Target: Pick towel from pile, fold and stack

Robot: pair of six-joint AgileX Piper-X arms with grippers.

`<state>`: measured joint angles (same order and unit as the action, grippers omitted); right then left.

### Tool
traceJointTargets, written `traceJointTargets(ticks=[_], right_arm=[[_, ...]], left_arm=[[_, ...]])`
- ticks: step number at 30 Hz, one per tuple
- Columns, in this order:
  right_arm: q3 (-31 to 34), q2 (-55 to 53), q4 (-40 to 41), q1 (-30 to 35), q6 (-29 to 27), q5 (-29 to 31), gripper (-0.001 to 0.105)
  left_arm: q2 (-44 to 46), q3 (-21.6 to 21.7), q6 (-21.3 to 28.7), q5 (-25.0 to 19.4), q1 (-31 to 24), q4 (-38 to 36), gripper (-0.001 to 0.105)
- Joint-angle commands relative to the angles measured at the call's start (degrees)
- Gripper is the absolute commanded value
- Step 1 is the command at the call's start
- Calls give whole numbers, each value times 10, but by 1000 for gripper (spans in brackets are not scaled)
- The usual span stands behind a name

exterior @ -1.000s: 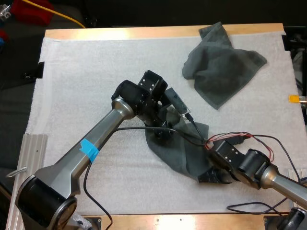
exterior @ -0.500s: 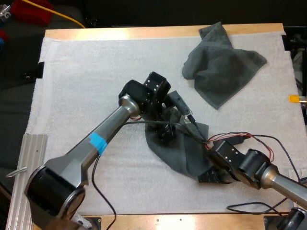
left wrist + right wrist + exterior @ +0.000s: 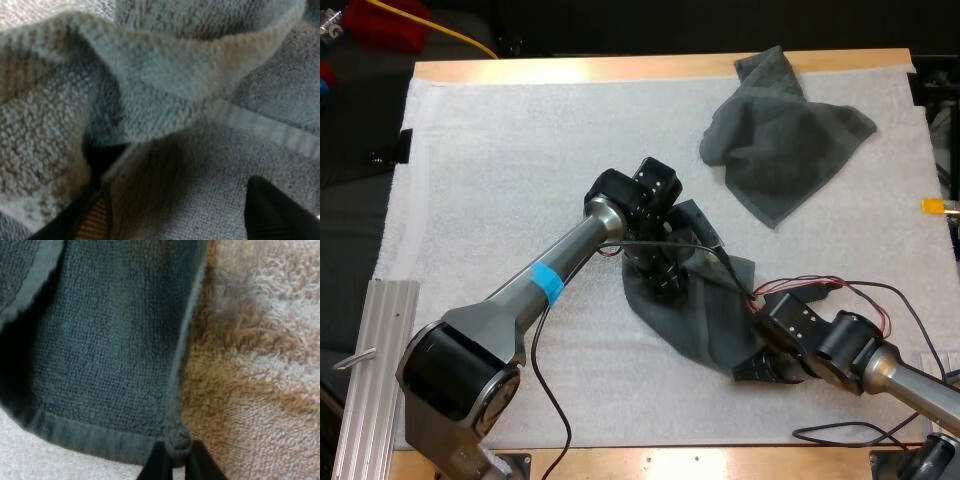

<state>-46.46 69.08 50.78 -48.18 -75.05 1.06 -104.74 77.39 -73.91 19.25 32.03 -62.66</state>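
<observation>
A dark grey-green towel [image 3: 705, 315] lies spread and rumpled on the white mat's middle. My left gripper [image 3: 665, 277] points down onto its far-left part. In the left wrist view its fingers stand wide apart, open [image 3: 175, 202], with a raised fold of the towel [image 3: 165, 75] just ahead of them. My right gripper [image 3: 752, 368] sits low at the towel's near-right corner, shut on the hemmed corner [image 3: 176, 439]. A second, crumpled towel [image 3: 780, 140] lies at the back right, apart from both grippers.
The white mat [image 3: 500, 160] covers the wooden table [image 3: 590, 68]. A metal rail [image 3: 365, 350] runs along the near-left edge. Bare mat stretches to the left and at the back left.
My left arm has swung to the right, and its wrist and gripper have shifted slightly right over the towel. The right gripper and both towels have stayed put.
</observation>
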Motion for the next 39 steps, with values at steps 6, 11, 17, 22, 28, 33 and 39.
traceJointTargets(ticks=[6, 11, 17, 22, 28, 33, 39], right_arm=[[0, 0, 5, -1, -1, -4, 1], [0, 0, 5, -1, -1, -4, 1], [0, 0, 5, -1, -1, -4, 1], [0, 0, 5, -1, -1, -4, 1], [0, 0, 5, -1, -1, -4, 1], [0, 0, 5, -1, -1, -4, 1], [0, 0, 5, -1, -1, -4, 1]], left_arm=[[1, 3, 10, 7, 3, 34, 56], [1, 3, 24, -8, 3, 49, 56], [-1, 3, 24, -11, 3, 69, 56], [-24, 1, 24, -9, 3, 53, 56], [-42, 1, 24, -6, 3, 32, 56], [-40, 3, 24, 15, 3, 25, 54], [-40, 3, 24, 33, 3, 19, 27]])
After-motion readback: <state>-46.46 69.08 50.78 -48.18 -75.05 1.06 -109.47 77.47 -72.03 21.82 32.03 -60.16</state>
